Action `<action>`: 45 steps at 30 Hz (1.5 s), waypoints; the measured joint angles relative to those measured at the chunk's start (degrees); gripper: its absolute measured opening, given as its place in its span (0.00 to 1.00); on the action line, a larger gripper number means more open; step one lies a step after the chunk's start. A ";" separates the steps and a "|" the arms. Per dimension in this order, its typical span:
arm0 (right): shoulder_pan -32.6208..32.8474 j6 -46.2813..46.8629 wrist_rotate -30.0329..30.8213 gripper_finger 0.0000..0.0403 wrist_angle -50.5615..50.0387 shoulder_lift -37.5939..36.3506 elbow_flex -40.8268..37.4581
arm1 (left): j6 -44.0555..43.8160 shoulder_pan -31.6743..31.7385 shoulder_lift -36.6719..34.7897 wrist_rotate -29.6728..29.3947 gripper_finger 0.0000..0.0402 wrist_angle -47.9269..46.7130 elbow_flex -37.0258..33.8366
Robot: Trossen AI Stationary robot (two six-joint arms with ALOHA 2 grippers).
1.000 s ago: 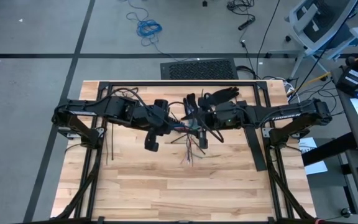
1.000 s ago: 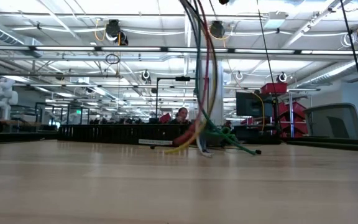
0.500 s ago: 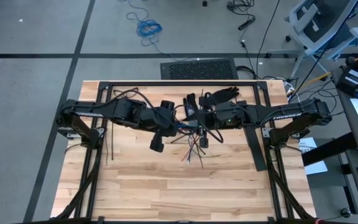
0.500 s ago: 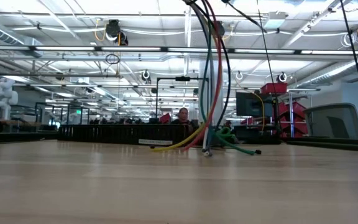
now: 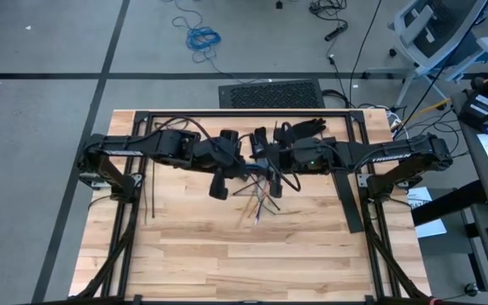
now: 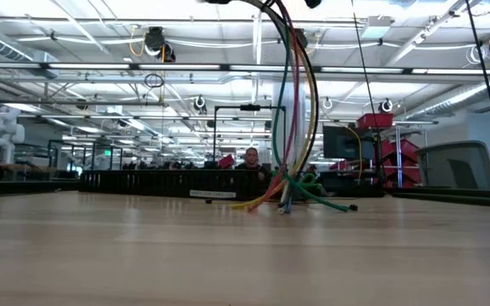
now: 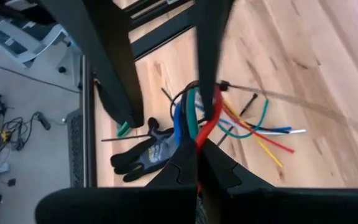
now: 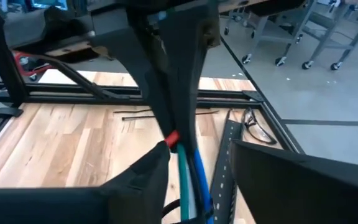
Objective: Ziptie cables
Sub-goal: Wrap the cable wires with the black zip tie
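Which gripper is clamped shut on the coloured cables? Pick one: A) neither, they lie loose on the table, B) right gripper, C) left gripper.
C: in the left wrist view the left gripper has its fingers closed on the cables, which hang down from it to the table.

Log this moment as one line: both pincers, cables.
left pincer: shut on cables | right pincer: open around cables | cables: lifted mid-table, free ends fanned on wood | tie: not cinched

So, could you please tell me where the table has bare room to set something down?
The near half of the table is bare wood, below the cables and between the side rails. The far middle is crowded: the left gripper shut on the cables, the right gripper, a black glove.
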 joint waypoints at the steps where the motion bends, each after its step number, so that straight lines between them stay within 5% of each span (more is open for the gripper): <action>1: 0.00 -0.04 -0.03 0.43 0.19 0.00 0.00 | 0.00 0.28 0.00 -0.14 0.00 -0.04 0.00; 9: 0.58 -3.28 -0.71 0.47 -0.74 0.00 2.61 | -0.17 2.22 0.00 -2.89 0.00 -0.46 0.00; 22: 0.88 -8.63 10.66 0.47 -6.48 1.18 3.15 | -2.08 1.67 0.00 -2.02 0.00 6.42 0.00; 30: 0.87 -8.86 12.63 0.45 -6.26 1.60 3.15 | -1.88 1.62 0.00 -1.95 0.00 6.82 0.00; 45: 0.76 -7.50 13.92 0.09 -6.61 1.57 3.15 | -1.73 1.60 0.00 -1.95 0.00 6.95 0.00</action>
